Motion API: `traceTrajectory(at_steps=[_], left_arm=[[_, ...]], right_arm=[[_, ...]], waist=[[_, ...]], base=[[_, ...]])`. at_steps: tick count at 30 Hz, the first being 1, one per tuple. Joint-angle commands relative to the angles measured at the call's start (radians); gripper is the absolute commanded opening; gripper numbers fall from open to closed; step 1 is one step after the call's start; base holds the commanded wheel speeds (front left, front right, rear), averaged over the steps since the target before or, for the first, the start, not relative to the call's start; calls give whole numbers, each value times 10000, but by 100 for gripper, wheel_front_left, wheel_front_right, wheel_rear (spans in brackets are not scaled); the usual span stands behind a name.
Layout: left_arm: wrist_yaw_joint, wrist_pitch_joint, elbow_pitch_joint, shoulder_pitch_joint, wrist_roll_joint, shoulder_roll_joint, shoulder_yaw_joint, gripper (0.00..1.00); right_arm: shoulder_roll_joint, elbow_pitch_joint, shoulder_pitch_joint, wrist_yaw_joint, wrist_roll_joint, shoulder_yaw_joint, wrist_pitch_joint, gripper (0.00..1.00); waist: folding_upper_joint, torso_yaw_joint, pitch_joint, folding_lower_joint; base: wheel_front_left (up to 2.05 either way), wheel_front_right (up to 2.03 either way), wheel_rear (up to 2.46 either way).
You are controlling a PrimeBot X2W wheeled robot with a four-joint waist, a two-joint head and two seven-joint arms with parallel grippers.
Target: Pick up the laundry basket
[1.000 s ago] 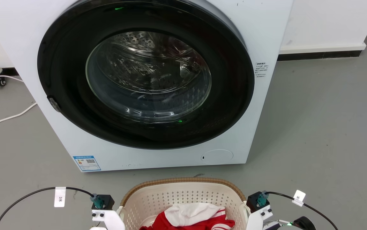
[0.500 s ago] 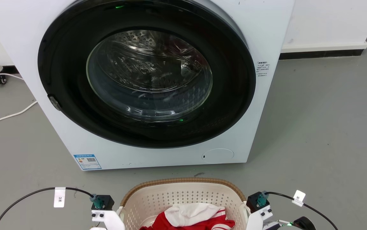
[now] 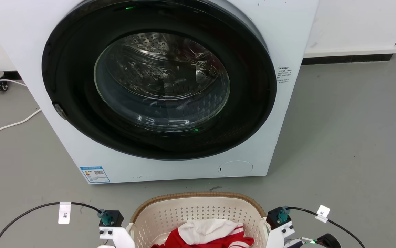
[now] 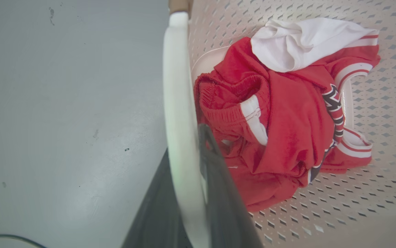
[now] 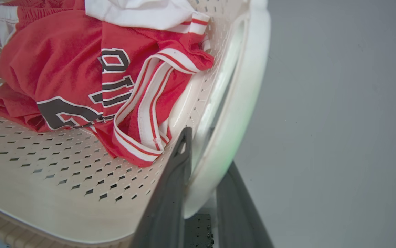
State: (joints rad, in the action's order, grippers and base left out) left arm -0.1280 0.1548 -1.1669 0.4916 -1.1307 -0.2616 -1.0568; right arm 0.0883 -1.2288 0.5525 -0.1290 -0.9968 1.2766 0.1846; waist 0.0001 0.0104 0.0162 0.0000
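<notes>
Risk: an uneven lift by the two arms would tilt the laundry basket (image 3: 198,195), a smooth handle could slip from the thin fingers, and the red jersey (image 4: 280,120) would spill. It is right in front of the washing machine (image 3: 287,34), between both arms. Narrowly parted, the left gripper (image 4: 186,144) clamps the left side handle (image 4: 179,86); the right gripper (image 5: 208,148) likewise clamps the right handle (image 5: 242,86).
</notes>
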Motion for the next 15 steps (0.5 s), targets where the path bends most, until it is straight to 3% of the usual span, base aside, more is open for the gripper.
traceTrajectory(at_steps=[1, 15], left_arm=[[-39, -72, -7, 197, -53, -99, -43, 0], [-40, -111, -43, 250, -321, -126, -332, 0]], right_arm=[[95, -1, 5, -33, 15, 66, 2, 0], [75, -37, -18, -33, 6, 71, 63, 0]], waist=[[-1, 3, 1, 0], [-1, 6, 16, 0]], base=[[0, 0, 0], [0, 0, 0]])
